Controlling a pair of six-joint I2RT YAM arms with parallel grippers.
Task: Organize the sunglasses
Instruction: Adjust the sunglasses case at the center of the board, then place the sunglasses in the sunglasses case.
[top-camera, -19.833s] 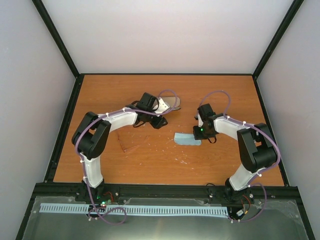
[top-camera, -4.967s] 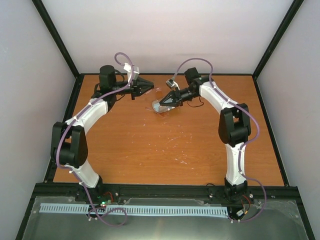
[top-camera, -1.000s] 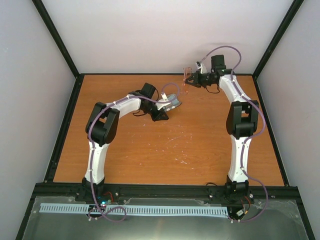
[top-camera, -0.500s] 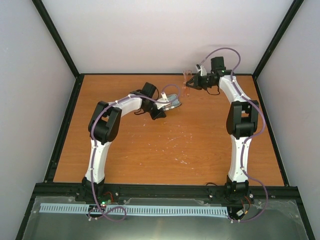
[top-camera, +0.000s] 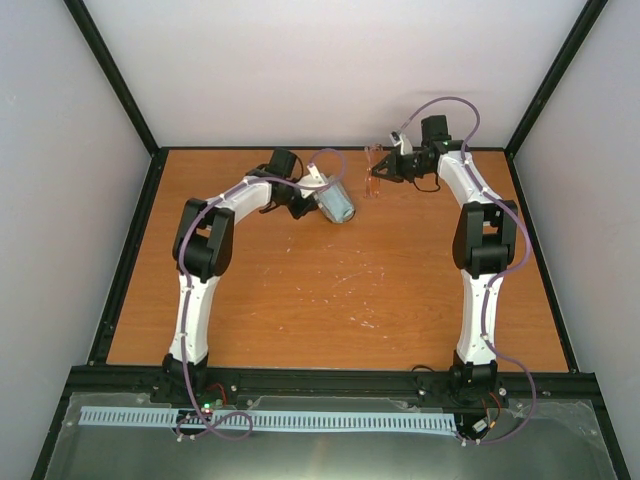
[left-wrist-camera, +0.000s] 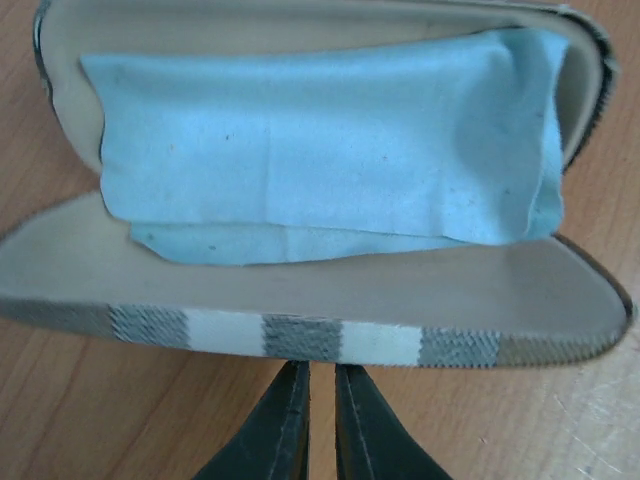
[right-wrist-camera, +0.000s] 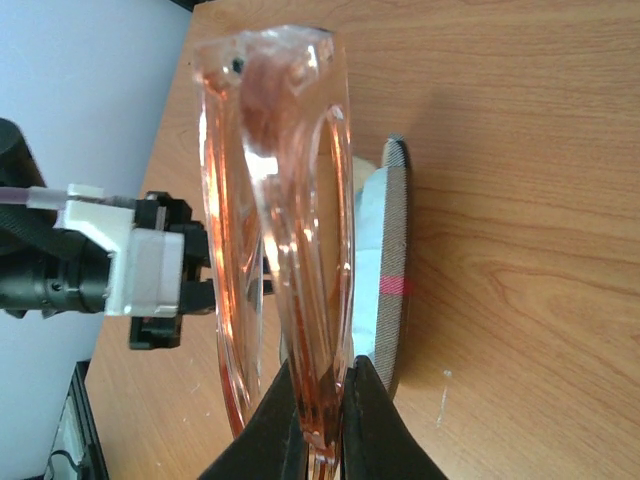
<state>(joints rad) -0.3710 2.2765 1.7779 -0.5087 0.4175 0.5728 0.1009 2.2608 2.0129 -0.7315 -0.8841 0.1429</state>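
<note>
My right gripper (right-wrist-camera: 321, 395) clamped on folded sunglasses (right-wrist-camera: 285, 200), aloft at the back | open case (top-camera: 336, 204), cloth (left-wrist-camera: 320, 140) inside, lies just to their left, long axes near parallel | my left gripper (left-wrist-camera: 320, 400) nearly closed at case rim

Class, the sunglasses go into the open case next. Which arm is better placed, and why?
Right. The right end effector is shut on the sunglasses, held close to the open case with the cloth inside. The left end effector, fingers nearly together, sits at the case's rim and holds no glasses.
</note>
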